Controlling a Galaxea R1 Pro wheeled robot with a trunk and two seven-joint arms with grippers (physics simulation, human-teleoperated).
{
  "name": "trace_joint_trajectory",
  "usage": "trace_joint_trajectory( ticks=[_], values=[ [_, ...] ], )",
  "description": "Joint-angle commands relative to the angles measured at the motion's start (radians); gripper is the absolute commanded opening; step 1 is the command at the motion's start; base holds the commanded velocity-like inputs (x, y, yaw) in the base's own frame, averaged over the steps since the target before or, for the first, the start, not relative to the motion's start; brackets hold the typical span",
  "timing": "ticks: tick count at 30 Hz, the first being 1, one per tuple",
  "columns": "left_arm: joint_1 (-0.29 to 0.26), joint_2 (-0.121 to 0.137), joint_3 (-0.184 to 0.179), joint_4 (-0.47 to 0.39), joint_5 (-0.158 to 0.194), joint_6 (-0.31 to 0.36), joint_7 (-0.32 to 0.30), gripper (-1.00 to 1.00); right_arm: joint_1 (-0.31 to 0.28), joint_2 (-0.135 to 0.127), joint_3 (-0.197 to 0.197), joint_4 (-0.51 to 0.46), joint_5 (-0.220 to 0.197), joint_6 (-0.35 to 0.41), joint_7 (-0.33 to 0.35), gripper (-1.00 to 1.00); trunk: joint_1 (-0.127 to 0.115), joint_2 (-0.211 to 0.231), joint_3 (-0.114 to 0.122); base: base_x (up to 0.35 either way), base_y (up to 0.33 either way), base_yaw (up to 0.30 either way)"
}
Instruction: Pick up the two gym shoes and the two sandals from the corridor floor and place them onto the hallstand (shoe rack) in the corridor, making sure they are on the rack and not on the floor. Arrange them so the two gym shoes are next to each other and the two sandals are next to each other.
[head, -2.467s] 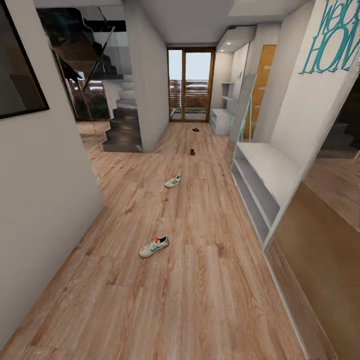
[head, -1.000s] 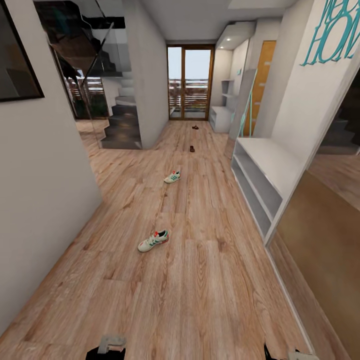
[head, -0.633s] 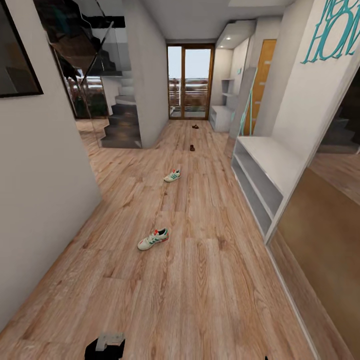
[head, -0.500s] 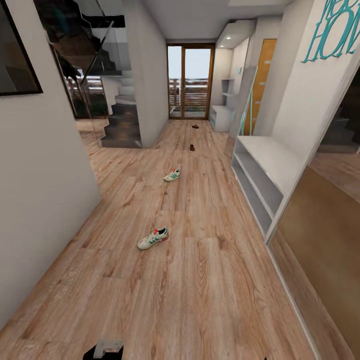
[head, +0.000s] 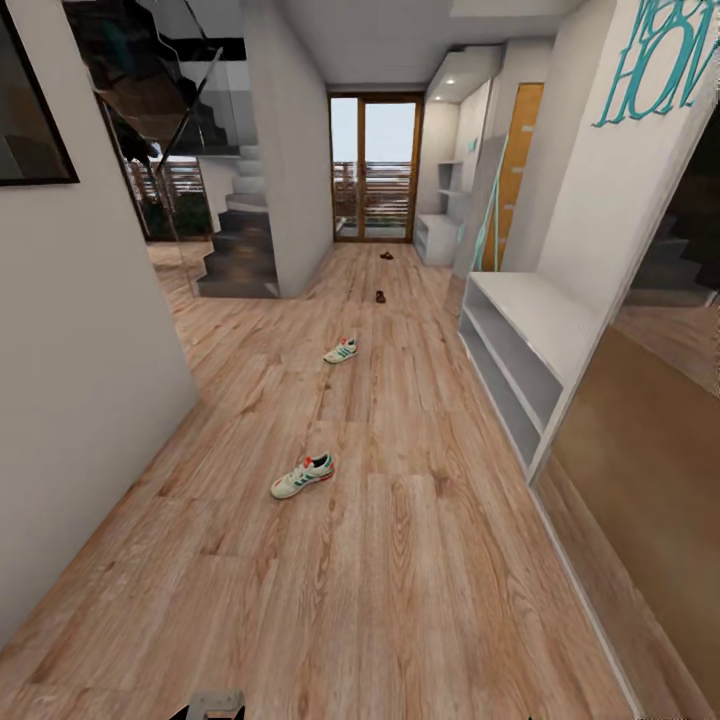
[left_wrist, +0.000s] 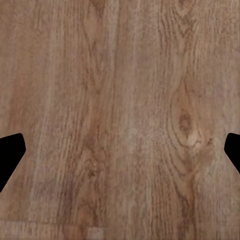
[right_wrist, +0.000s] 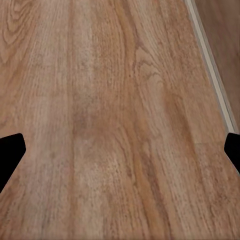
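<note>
While both arms hang low over the light brown wood-plank corridor floor (head: 400, 560), the left gripper (left_wrist: 120, 152) and right gripper (right_wrist: 120, 152) each stand wide open, holding nothing. One white lace-up gym shoe with green stripes (head: 302, 476) lies on the planks; the second gym shoe (head: 341, 350) lies farther along. Beyond them, well apart, lie two small dark brown sandals (head: 380, 296) (head: 386, 255). A pale grey-white hallstand with open shelves (head: 520, 345) stands against the right wall.

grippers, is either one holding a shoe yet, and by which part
Nothing is held. The left gripper and the right gripper are both open over bare corridor floor.
</note>
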Motion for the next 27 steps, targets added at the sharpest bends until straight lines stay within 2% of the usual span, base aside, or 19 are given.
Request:
trace_joint_trajectory(
  ticks=[1,3,6,7,10,13,19,27],
  values=[
    [0.0,0.0,0.001,0.001,-0.002,-0.004,0.002,1.0,0.0,0.0,0.0,0.001,0.001,-0.003,-0.002,1.0,0.004,-0.008,-0.002,0.0,0.0,-0.083],
    [0.0,0.0,0.001,0.001,-0.002,-0.005,0.002,1.0,0.0,0.0,0.0,0.002,0.001,-0.003,-0.002,1.0,0.011,-0.022,-0.006,0.0,0.0,-0.084],
    [0.0,0.003,0.003,0.001,-0.002,-0.008,0.002,1.0,0.0,0.0,0.0,0.014,0.001,-0.051,-0.002,1.0,0.023,-0.043,-0.01,0.0,0.0,-0.085],
    [0.0,0.004,0.003,0.001,-0.003,-0.019,0.002,1.0,0.0,0.0,0.0,0.032,0.002,-0.108,-0.001,1.0,0.027,-0.05,-0.012,0.0,0.0,-0.085],
    [0.002,0.005,0.003,0.001,-0.003,-0.049,0.002,1.0,0.0,0.0,0.0,0.063,0.002,-0.175,-0.001,1.0,0.038,-0.071,-0.017,0.0,0.0,-0.085],
    [0.019,0.005,0.003,0.0,-0.002,-0.109,0.002,1.0,0.0,0.001,0.001,0.128,0.001,-0.273,-0.001,1.0,0.05,-0.092,-0.022,0.0,0.0,-0.077],
    [0.029,0.005,0.003,0.001,-0.001,-0.13,0.003,1.0,0.0,0.001,0.001,0.157,0.0,-0.309,-0.002,1.0,0.073,-0.134,-0.038,0.0,0.0,-0.03],
    [0.03,0.004,0.016,0.001,0.0,-0.134,0.004,1.0,0.0,-0.001,-0.001,0.158,-0.003,-0.313,-0.004,1.0,0.103,-0.19,-0.062,0.0,0.0,-0.003]
  ],
)
